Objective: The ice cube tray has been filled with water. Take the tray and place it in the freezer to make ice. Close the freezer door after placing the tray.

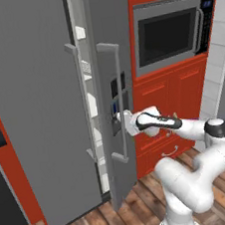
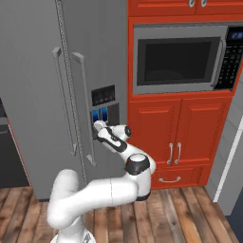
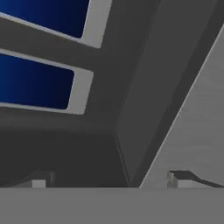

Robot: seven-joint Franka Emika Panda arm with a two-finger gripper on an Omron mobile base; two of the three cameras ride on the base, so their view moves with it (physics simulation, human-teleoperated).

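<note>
Spread-apart end effector [image 3: 109, 179] presses at the dispenser panel [image 2: 104, 111] of the ajar freezer door [image 1: 108, 60].

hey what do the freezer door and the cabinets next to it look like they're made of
The freezer door: likely brushed metal, judging by its flat matte grey face and matching bar handle. The cabinets: probably painted or lacquered wood, with glossy orange-red framed panels and small silver pulls. All rendered, so unsure.
</note>
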